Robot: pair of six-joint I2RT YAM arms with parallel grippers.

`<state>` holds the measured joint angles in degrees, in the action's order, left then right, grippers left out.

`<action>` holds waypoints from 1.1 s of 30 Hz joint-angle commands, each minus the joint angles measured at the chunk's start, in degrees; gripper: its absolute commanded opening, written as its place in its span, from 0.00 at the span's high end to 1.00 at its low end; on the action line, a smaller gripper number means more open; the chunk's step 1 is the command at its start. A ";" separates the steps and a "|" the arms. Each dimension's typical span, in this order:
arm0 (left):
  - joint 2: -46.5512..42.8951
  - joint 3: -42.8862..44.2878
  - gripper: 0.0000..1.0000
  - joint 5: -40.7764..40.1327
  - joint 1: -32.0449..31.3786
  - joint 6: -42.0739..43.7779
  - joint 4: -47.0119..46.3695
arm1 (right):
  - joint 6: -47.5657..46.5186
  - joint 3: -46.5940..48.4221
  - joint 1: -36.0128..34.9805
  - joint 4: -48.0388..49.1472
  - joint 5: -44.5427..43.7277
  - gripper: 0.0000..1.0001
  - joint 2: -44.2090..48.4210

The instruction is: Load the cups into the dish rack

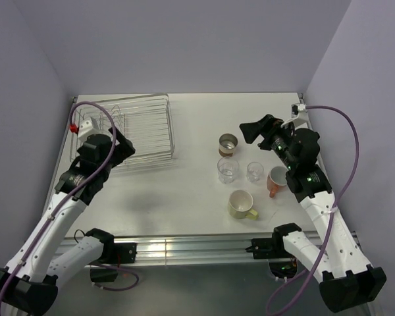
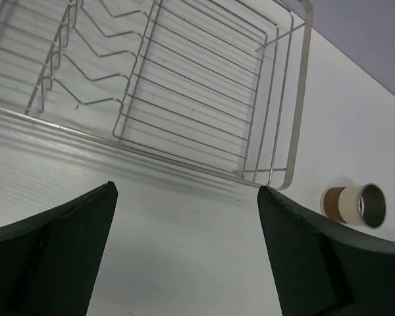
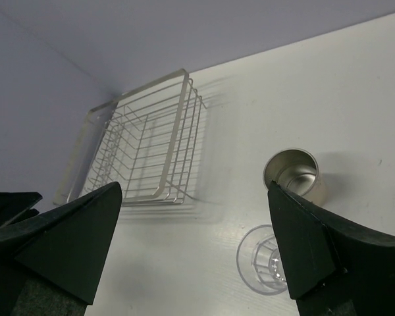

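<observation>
While the left tool (image 2: 184,243) and right tool (image 3: 194,250) gape empty, the silver wire rack (image 1: 141,128) sits at the table's (image 1: 184,197) far-left corner; brown cup (image 1: 228,143), two glasses (image 1: 228,170) (image 1: 255,171), orange mug (image 1: 276,180) and yellow mug (image 1: 240,204) cluster toward the right edge.

The right gripper (image 3: 195,191) fills the bottom corners of the frame. Its two dark fingers (image 3: 72,243) are spread wide with nothing held between the tips. A silver wire rack (image 3: 173,131) sits on the table in the upper left of the frame, beside a lavender wall (image 3: 184,33) that crosses the top. At the right of centre is a cup (image 3: 291,171) with a shiny metal inside, its open mouth facing the camera. Just below it, near the bottom edge, stands a clear glass (image 3: 260,260), its right side hidden behind the right-hand finger.
</observation>
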<state>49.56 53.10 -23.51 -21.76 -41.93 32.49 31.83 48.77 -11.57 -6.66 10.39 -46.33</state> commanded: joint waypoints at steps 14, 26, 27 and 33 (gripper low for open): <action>6.60 -7.14 0.10 -3.39 4.27 -18.46 -4.08 | -2.48 2.55 0.41 -2.22 3.41 0.00 -4.83; 25.13 11.14 0.16 -4.62 -19.00 -8.25 -2.96 | -3.09 4.05 0.32 -5.65 0.33 0.00 -4.65; 26.71 13.50 0.16 -4.62 -20.85 -7.90 -3.05 | -3.18 4.40 0.41 -6.52 0.07 0.00 -4.65; 39.20 22.64 0.20 -2.60 -33.07 -6.41 -2.78 | -3.71 5.28 0.41 -9.16 -3.18 0.00 -3.77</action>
<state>86.39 71.46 -26.70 -51.16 -50.43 29.47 29.34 51.40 -11.57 -14.28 9.78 -51.03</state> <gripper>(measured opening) 0.799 0.997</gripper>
